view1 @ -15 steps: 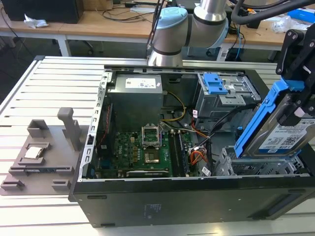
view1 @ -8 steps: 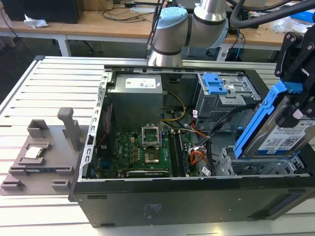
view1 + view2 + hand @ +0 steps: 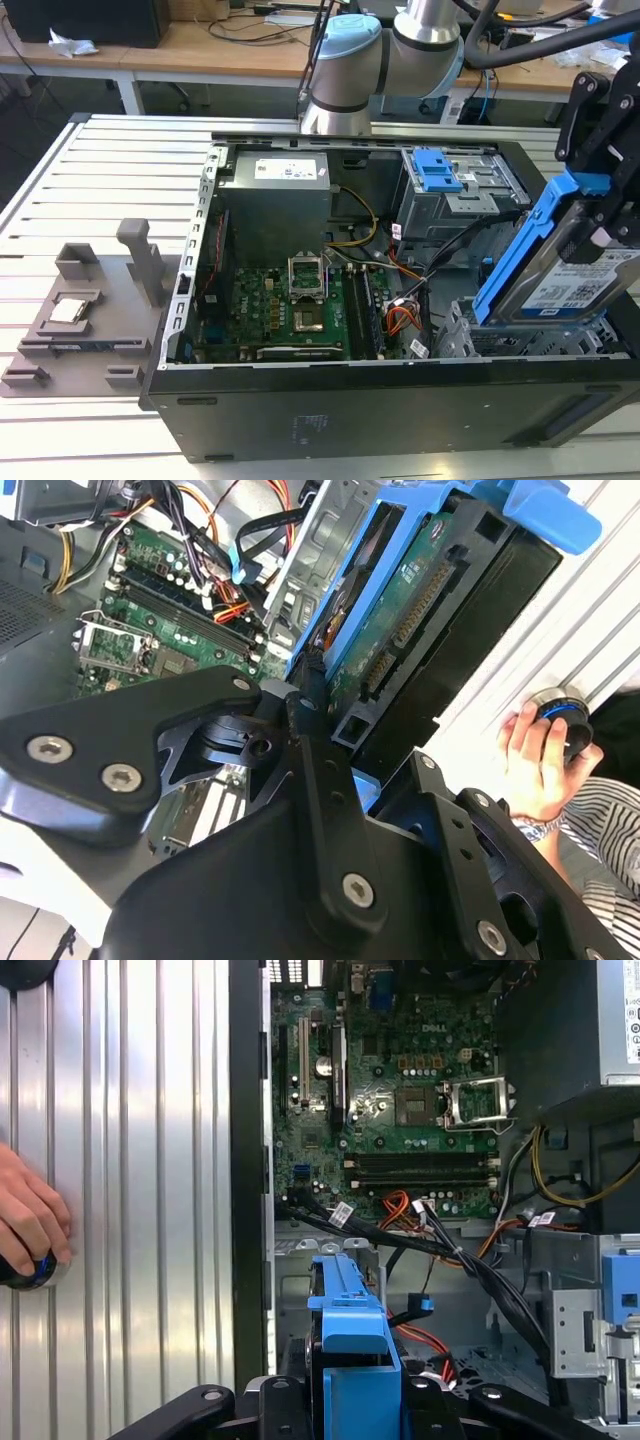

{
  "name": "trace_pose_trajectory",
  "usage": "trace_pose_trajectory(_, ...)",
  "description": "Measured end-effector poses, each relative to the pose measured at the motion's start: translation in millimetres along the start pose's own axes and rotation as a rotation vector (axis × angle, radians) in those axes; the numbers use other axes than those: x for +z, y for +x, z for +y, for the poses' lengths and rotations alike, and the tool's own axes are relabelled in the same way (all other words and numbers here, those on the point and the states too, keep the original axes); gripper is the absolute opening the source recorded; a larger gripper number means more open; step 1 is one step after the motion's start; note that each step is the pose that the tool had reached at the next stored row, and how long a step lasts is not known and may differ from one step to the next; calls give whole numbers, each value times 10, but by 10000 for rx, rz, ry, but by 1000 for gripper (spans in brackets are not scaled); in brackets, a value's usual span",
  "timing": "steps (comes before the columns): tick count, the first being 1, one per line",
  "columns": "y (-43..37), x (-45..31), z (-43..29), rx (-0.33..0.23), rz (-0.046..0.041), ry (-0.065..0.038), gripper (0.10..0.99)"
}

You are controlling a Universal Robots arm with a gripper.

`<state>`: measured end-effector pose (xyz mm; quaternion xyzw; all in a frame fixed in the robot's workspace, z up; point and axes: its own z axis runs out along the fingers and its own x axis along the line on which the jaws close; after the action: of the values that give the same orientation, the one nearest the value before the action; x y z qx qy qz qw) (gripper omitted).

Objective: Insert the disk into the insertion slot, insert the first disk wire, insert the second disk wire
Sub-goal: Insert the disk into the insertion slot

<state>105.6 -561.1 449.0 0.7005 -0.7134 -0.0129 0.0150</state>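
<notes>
My gripper is shut on the disk, a silver drive with a white label in a bright blue carrier. The disk hangs tilted, its lower end just above the insertion slot, the silver perforated cage at the case's near corner on the exterior view's right. In the first wrist view the blue carrier sits between my fingers, over the cage. The first disk wire, a black cable with a blue-tipped connector, lies loose beside the cage. Which of the black cables is the second disk wire I cannot tell.
The open black case lies on a slatted metal table. A taller grey cage with a blue clip stands behind the slot. Black cables and an orange wire bundle cross nearby. A person's hand rests on a knob on the table.
</notes>
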Motion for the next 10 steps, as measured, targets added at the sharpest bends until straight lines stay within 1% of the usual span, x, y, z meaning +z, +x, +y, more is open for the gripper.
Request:
trace_pose_trajectory(7, -2, 40, -1, 0, -1, 0, 365)
trace_pose_trajectory(10, -63, 44, 0, 1, -1, 0, 365)
